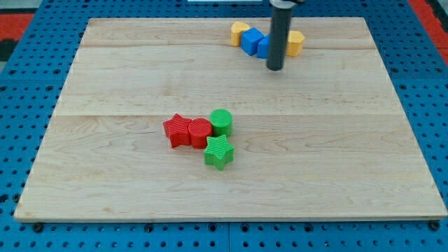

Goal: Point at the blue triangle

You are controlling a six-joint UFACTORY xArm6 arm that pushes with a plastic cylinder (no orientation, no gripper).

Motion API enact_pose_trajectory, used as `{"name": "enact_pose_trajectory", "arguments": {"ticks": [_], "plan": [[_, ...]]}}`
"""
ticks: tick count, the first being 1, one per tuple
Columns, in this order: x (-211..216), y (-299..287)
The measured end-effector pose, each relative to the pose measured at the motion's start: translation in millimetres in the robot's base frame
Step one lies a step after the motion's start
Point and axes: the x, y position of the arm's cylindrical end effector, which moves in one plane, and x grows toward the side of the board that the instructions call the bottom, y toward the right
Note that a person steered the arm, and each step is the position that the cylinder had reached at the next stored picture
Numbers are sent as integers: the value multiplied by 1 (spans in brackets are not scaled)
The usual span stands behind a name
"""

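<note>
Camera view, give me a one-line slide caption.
My tip is moving just below a top-edge cluster of two blue blocks flanked by yellow blocks; red and green blocks sit mid-board.

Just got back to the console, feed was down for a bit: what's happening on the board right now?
My tip is moving at the view's top, just below a row of four blocks: a yellow block, a blue block, a second blue block partly behind the rod, and another yellow block. Mid-board, a red star, red cylinder, green cylinder and green star sit clustered, untouched.
</note>
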Motion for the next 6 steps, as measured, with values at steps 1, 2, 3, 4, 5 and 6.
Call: {"name": "enact_pose_trajectory", "arguments": {"ticks": [1,2,3,4,5,6], "plan": [[-52,110],[-122,105],[-140,22],[-119,-30],[-98,-30],[-72,-36]]}}
